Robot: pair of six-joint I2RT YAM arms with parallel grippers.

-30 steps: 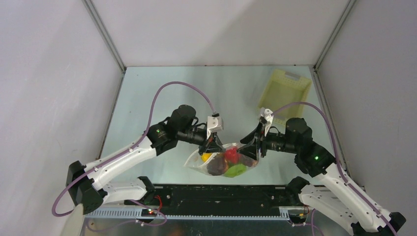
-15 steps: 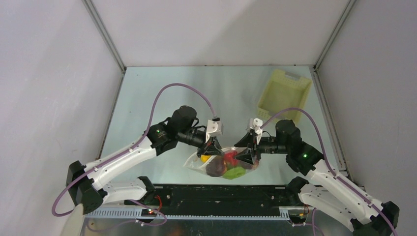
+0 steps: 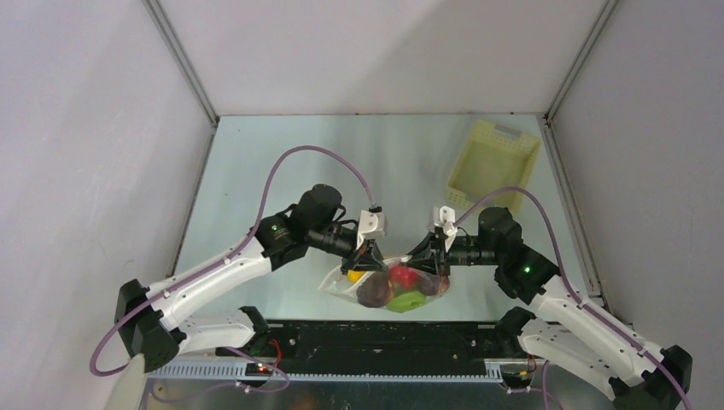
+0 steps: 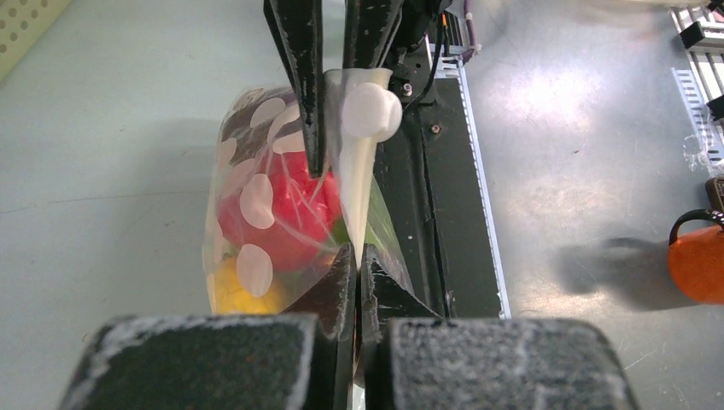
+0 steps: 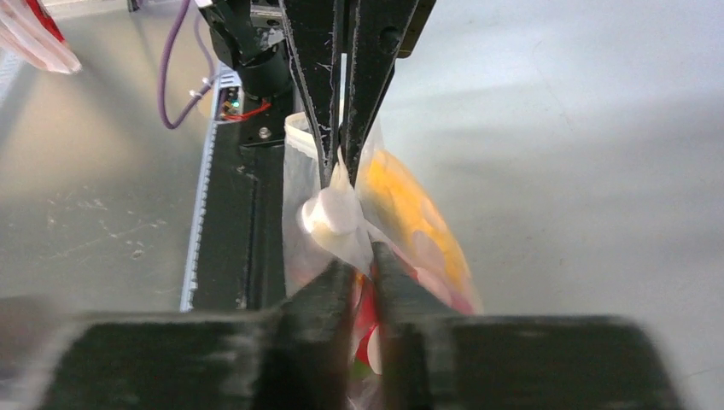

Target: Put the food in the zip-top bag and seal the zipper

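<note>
The zip-top bag point(image 3: 388, 289) hangs between both grippers at the near table edge. It holds the food: a red piece point(image 3: 401, 275), a dark maroon piece point(image 3: 374, 293), a green piece point(image 3: 409, 300) and a yellow piece point(image 3: 356, 275). My left gripper point(image 3: 364, 258) is shut on the bag's mouth edge at its left end. My right gripper point(image 3: 426, 261) is partly open around the same edge a little to the right. In the left wrist view my jaws point(image 4: 359, 265) pinch the whitish zipper point(image 4: 357, 184) beside the red food point(image 4: 286, 218). In the right wrist view my jaws point(image 5: 362, 265) are still apart next to a white lump point(image 5: 329, 213).
The pale yellow perforated basket point(image 3: 493, 161) stands at the back right. The black base rail point(image 3: 384, 337) runs just below the bag. An orange object point(image 4: 700, 260) lies beyond the rail in the left wrist view. Grey walls close in the table on three sides.
My right gripper has moved left along the bag's mouth, closer to the left gripper. The left gripper has held still on the bag.
</note>
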